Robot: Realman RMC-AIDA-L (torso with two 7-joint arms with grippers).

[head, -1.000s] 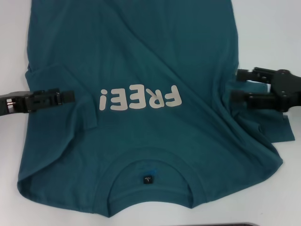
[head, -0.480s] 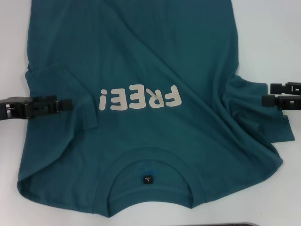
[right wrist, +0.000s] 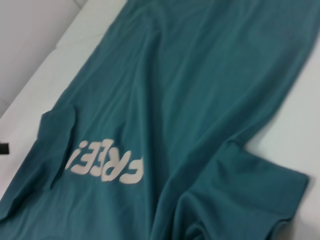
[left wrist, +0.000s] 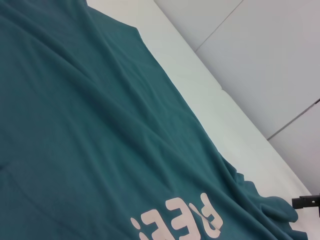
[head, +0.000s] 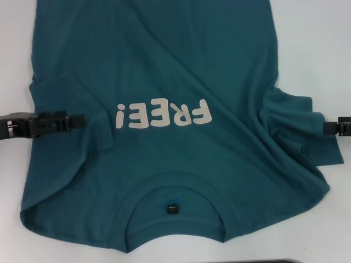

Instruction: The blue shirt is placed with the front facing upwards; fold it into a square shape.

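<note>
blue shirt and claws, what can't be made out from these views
- Blue shirt hem: cut off by the head view's top edge.
- Neck label text: too small to read in the head view.
- Right claw: mostly beyond the head view's right edge.
- Left claw: its grip is unclear.

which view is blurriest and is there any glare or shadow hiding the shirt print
Right wrist view is softest: the blue shirt and its FREE! print look smeared. Head view is sharp, the print evenly lit, no glare. Left wrist view is crisp, but crops the print.
</note>
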